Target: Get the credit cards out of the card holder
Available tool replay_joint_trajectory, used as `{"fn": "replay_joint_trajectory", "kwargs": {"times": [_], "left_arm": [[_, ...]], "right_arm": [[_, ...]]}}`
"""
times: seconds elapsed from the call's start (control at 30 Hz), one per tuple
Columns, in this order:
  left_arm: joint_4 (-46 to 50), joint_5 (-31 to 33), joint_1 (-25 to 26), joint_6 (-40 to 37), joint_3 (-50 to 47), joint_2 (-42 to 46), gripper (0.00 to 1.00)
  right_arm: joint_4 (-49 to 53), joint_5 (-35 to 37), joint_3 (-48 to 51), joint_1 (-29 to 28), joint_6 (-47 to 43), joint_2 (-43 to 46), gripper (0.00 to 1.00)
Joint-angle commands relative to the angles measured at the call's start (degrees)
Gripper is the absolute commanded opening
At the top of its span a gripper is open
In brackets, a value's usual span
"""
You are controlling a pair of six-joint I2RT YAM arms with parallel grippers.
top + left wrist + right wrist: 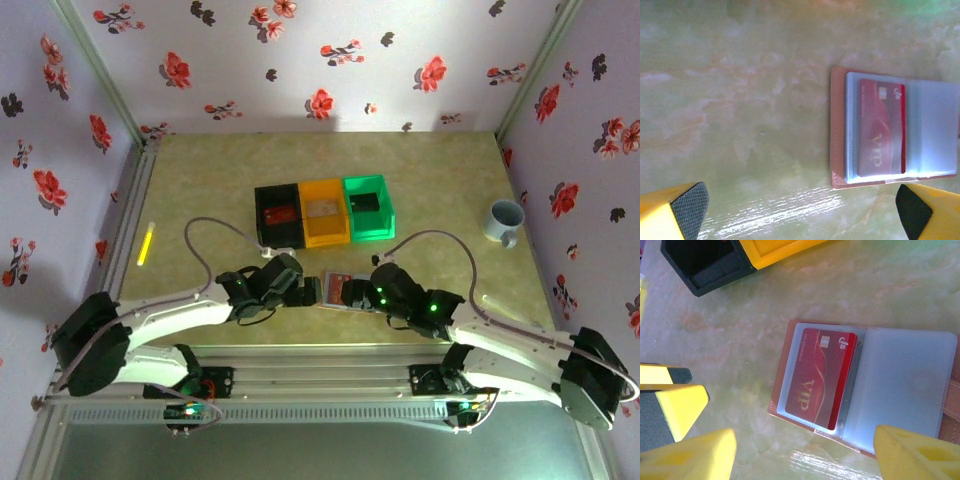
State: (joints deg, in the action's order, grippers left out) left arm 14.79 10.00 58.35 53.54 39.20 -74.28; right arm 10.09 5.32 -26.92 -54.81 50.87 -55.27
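An open card holder (337,288) lies flat on a glossy, pale marbled table (200,190), near its front edge and just in front of a row of three bins: black (279,215), orange (324,212) and green (367,207). The two grippers face each other across it. The left gripper (305,290) sits just beside one end with its yellow fingers (675,212) spread as wide as they go and nothing between them. The right gripper (355,293) is at the other end, its fingers (912,455) parted to either side of the holder and still closing, holding nothing. In the right wrist view the holder (900,380) shows a pinkish-brown rim and two pale grey-blue clear sleeves. One sleeve holds a red card (822,375) marked VIP, slightly tilted, with a brighter red strip along the edge nearest the fold, which suggests that edge pokes out of the sleeve. The holder looks thin, light and floppy, likely to slide on the shiny surface, so it probably needs pinning at the bare sleeve or the rim. The card looks stiff, smooth and slippery, and is best pinched at that exposed edge and drawn out towards the fold.
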Motion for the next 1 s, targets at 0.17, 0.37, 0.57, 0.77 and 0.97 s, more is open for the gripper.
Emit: {"fn": "replay_joint_trajectory", "kwargs": {"times": [0.17,0.37,0.57,0.77,0.97], "left_arm": [[0.92,-0.11,1.23,4.00,2.42,-6.29,0.99],[1.14,-1.35,2.07,4.71,4.41,-9.65,1.00],[2.05,-2.09,2.39,4.68,6.34,-11.79,1.00],[4.26,-2.17,2.39,5.52,8.27,-14.33,1.00],[7.16,-2.27,2.39,5.89,10.61,-16.31,0.98]], "right_arm": [[-6.06,0.99,2.10,-0.43,4.67,-3.49,0.59],[-8.05,0.49,2.30,-0.43,5.62,-6.68,0.50],[-10.27,-0.02,2.30,-0.44,6.34,-9.60,0.38],[-11.56,-0.22,2.18,-0.43,6.69,-11.86,0.35],[-12.64,-0.18,2.06,-0.43,7.03,-13.55,0.31]]}}
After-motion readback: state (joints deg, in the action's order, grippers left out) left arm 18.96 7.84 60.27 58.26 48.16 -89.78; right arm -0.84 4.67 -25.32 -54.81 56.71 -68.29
